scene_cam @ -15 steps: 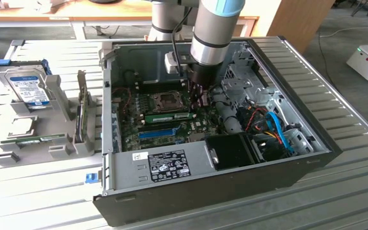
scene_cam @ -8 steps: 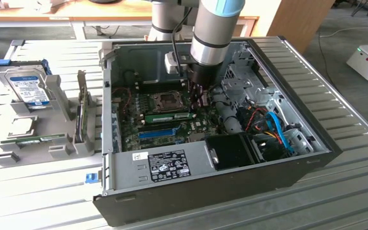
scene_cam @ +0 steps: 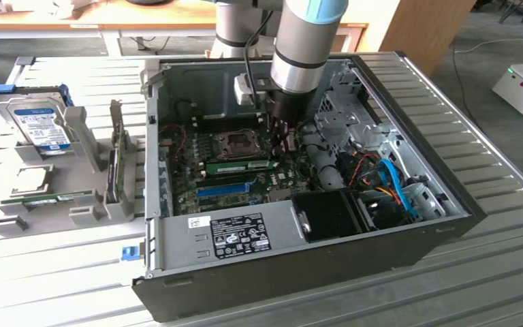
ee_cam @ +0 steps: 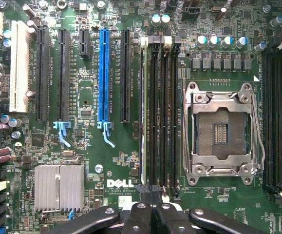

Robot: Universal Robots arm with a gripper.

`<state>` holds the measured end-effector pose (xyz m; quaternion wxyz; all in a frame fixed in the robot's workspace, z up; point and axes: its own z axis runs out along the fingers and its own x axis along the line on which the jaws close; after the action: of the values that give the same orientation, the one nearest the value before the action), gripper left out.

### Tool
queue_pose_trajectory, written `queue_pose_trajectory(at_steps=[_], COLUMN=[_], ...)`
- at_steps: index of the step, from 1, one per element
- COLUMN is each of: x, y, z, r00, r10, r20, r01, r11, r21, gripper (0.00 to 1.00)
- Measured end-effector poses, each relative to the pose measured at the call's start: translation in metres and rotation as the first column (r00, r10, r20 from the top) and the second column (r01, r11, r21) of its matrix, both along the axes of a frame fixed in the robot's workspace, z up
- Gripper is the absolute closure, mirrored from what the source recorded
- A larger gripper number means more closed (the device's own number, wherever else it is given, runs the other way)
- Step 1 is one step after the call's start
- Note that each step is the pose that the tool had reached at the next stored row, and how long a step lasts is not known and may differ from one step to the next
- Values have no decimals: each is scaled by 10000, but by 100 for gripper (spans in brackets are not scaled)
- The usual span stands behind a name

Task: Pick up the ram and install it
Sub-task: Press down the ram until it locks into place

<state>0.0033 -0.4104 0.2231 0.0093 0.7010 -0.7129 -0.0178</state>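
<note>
The arm reaches down into the open computer case (scene_cam: 443, 204), and its pincer (ee_cam: 150, 214) is pressed together just above the motherboard (ee_cam: 89, 146), beside the row of black memory slots (ee_cam: 162, 112). In the wrist view a ram stick (ee_cam: 142, 112) stands on edge in the slot nearest the blue slot strip (ee_cam: 104, 73), seen as a thin green line, and the fingers (ee_cam: 172, 219) sit at its near end; I cannot tell whether they touch it. In the exterior view the same green stick (scene_cam: 240, 165) lies below the processor socket (scene_cam: 240, 142).

My worry is a stick seated unevenly: if one end sits higher than the other, pressing could bend the thin board or leave the white latch (ee_cam: 144, 42) unclosed. A sideways slip could scrape the small round capacitors (ee_cam: 218, 41) or the exposed socket pins.

The case is dark sheet metal, the board glossy green and densely printed, the heat sink (ee_cam: 58, 187) finely ribbed aluminium. Another thin green stick (scene_cam: 54, 198) lies in a grey plastic holder (scene_cam: 80, 170) on the slatted metal worktop (scene_cam: 498, 272), near a hard drive (scene_cam: 39, 122)
</note>
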Motion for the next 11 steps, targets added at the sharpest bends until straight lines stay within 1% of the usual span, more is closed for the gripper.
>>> queue_pose_trajectory(at_steps=[3, 11], x=[0, 0], y=[0, -1], z=[17, 116], r00=[10000, 10000], r10=[-1, -1], r20=[1, -2], r01=[1, 1], r11=[10000, 10000], r21=[4, -2], gripper=[89, 89])
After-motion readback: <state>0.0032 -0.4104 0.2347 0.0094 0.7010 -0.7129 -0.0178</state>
